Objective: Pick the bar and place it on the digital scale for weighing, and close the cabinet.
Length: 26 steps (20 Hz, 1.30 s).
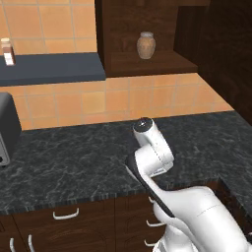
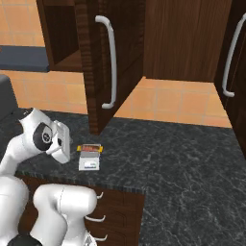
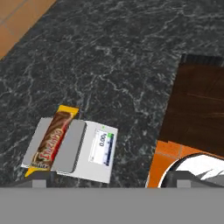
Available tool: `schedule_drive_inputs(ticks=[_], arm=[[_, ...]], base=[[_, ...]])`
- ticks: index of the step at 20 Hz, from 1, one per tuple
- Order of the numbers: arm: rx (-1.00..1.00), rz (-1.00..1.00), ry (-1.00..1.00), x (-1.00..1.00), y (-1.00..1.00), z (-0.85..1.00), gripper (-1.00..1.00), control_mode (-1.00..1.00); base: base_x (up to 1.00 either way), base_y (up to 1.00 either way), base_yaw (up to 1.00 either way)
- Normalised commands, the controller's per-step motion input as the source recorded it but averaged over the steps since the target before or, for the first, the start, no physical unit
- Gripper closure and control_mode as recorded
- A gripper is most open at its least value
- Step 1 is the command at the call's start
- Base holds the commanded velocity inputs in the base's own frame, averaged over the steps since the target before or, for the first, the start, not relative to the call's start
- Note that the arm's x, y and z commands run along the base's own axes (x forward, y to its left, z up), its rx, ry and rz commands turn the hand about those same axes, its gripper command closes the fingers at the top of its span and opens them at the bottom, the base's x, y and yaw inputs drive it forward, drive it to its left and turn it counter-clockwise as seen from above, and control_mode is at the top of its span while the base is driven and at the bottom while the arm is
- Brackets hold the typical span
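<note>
The bar (image 3: 52,140), yellow, brown and red, lies flat along the grey top of the digital scale (image 3: 101,148), whose white display faces right in the hand view. In the right base view, the bar (image 2: 90,149) and the scale (image 2: 90,164) sit on the black counter near its front edge, just right of the arm's hand. My gripper (image 3: 113,177) hovers above the counter, open, its fingertips (image 3: 41,176) wide apart with nothing held. The cabinet door (image 2: 93,72), with its silver bar handle (image 2: 111,62), stands open above the counter.
A tan vase (image 1: 145,45) stands on the open cabinet's shelf. A dark toaster (image 1: 7,130) sits at the counter's left. A second shut cabinet door (image 2: 233,53) is to the right. Drawers with curved handles (image 1: 66,214) run below the counter edge.
</note>
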Motion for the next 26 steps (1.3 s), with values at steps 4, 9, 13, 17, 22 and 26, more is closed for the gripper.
schedule_drive_inputs(ticks=[4,9,13,17,22,26], arm=[[0.01,0.26,-0.37,-1.00,-0.28,0.71,-1.00,-1.00],[0.21,0.14,-0.33,-1.00,-0.53,0.61,-1.00,-1.00],[0.30,0.13,-0.41,-1.00,-0.67,0.47,-1.00,-1.00],[0.41,0.08,-0.61,-1.00,-0.45,-0.15,-1.00,-1.00],[0.50,0.00,-0.83,-1.00,-0.20,-0.62,-1.00,-1.00],[0.55,0.00,-0.85,-1.00,-0.23,-0.42,-1.00,-1.00]], base=[[0.00,0.00,0.00],[0.00,0.00,0.00],[0.00,0.00,0.00],[0.00,0.00,0.00],[0.00,0.00,0.00],[0.00,0.00,0.00]])
